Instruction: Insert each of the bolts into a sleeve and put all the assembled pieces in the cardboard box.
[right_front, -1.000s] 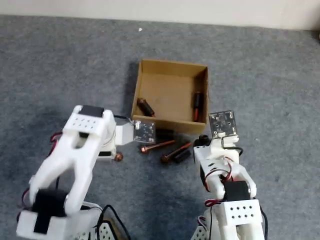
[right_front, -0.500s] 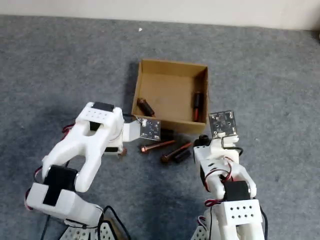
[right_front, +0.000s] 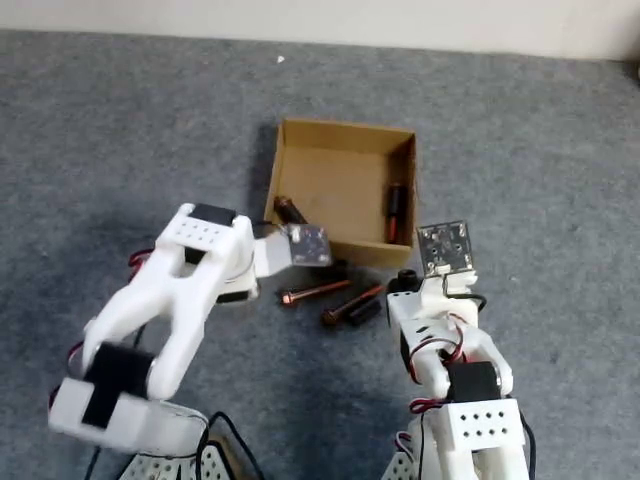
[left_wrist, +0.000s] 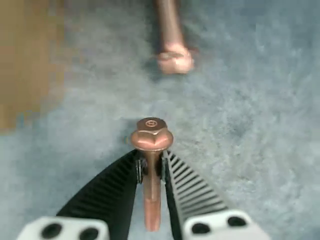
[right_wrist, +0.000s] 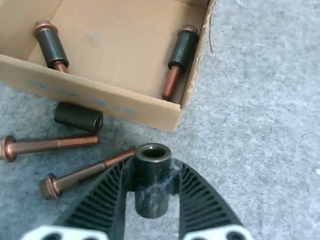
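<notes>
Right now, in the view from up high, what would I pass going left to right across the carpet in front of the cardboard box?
left arm → loose bolt → second loose bolt → right arm

You're looking at: each bolt (right_wrist: 50, 144) copper; each sleeve (right_wrist: 79, 116) black; cardboard box (right_wrist: 100, 102) brown, faint blue marks outside; mat (right_front: 120, 130) flecked grey; arms (right_front: 170, 300) white, red and black wires (right_front: 432, 352); finger pads (right_wrist: 97, 202) black, ribbed.
</notes>
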